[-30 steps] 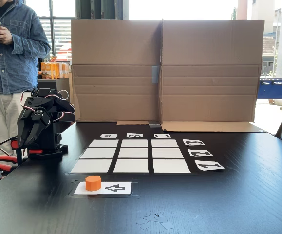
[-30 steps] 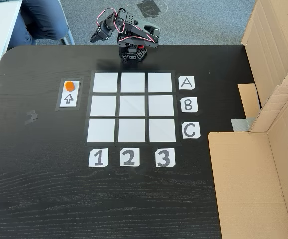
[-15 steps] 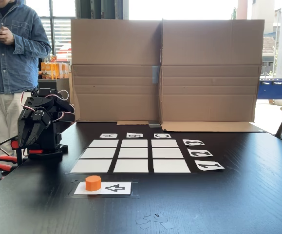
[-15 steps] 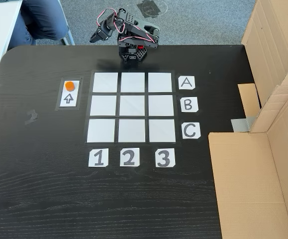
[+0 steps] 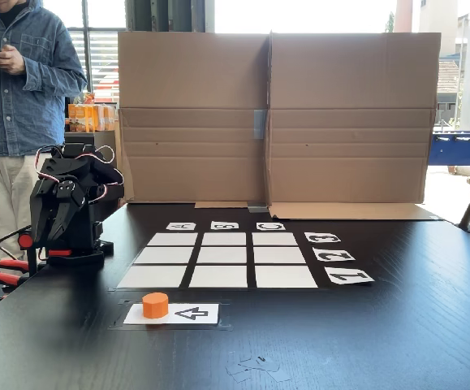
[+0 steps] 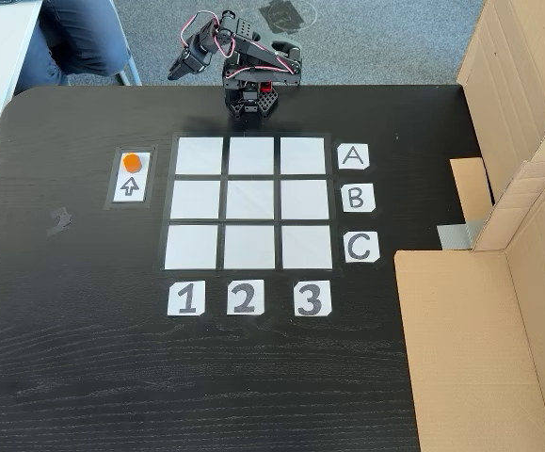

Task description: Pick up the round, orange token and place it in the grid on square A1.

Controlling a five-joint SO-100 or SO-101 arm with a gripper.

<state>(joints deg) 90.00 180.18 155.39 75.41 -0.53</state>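
Sitting on arrow card (image 6: 130, 178), token (image 6: 132, 161); cardboard wall (image 5: 275, 114) behind grid (image 6: 249, 203).

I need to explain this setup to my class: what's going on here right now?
A small robot arm sits folded at the table's edge, its gripper raised and holding nothing; whether it is open is unclear. The orange token rests on the arrow card beside the grid, away from the gripper. Square A1, like every other cell, is bare. A person stands behind the arm, looking at a phone. The pick-up has not begun.
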